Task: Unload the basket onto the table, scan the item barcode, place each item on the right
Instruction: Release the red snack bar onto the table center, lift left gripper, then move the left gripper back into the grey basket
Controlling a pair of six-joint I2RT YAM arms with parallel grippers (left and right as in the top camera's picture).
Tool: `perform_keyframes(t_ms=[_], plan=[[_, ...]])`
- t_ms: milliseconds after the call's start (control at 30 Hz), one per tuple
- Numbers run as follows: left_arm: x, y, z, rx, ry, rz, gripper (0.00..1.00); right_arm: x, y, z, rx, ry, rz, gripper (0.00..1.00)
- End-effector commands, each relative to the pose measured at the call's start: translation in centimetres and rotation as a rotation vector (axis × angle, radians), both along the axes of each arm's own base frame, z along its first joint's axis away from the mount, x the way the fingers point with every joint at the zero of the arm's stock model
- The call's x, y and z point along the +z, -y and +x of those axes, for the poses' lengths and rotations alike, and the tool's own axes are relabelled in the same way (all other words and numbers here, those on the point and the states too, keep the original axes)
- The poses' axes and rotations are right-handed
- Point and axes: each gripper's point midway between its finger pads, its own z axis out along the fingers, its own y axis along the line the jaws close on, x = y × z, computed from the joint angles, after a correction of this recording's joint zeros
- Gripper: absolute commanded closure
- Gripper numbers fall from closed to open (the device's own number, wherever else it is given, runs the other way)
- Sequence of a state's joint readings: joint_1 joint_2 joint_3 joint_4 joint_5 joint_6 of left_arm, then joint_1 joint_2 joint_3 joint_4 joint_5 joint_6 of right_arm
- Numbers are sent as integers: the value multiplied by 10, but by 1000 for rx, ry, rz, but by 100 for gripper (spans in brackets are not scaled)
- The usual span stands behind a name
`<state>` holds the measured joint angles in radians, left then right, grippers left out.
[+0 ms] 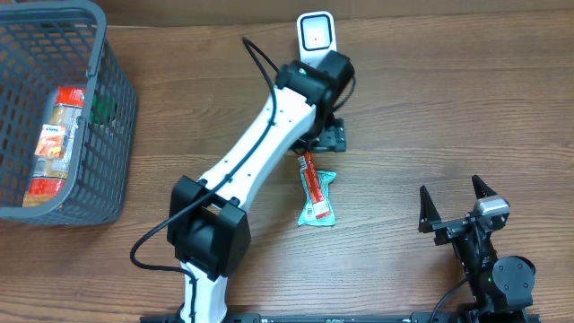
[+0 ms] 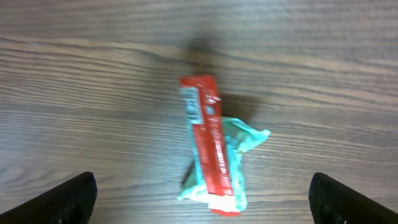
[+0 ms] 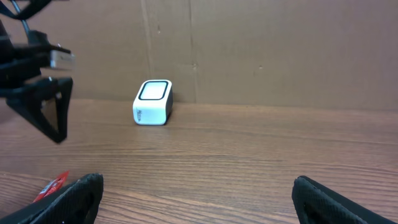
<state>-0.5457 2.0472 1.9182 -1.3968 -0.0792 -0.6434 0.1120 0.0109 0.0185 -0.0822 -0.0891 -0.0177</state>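
L gripper hangs w/ fingers spread wide, empty, over the red snack packet, which lies on top of a teal one on the tabletop about mid-width, short of the white scanner by the far edge; R gripper is spread too, empty, near the front-right corner. Risk, as I judge: packet is thin & crinkly on the teal one, so fingertips could nip only loose film & drop it, or present it w/ the code turned away – print too blurred to say which face carries it.
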Motion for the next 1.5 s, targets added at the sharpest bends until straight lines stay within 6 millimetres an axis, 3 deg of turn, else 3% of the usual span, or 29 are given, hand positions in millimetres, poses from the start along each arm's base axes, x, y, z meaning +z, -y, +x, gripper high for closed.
perform_keyframes(t_ms=[0, 333, 633, 800, 900, 1133, 1467], plan=[[13, -20, 17, 6, 38, 23, 0, -2, 1, 0, -7, -1, 9, 0], [62, -69, 40, 49, 91, 9, 0, -2, 1, 0, -7, -1, 9, 0], [136, -102, 59, 78, 268, -41, 0, -2, 1, 0, -7, -1, 9, 0], [172, -133, 67, 133, 377, -39, 0, -2, 1, 0, -7, -1, 9, 0], [190, -166, 72, 203, 443, 19, 0, -2, 1, 0, -7, -1, 9, 0], [224, -267, 63, 348, 536, 272, 0, -2, 1, 0, -7, -1, 9, 0], [225, -396, 19, 655, 485, 393, 1, -2, 1, 0, -7, -1, 9, 0]])
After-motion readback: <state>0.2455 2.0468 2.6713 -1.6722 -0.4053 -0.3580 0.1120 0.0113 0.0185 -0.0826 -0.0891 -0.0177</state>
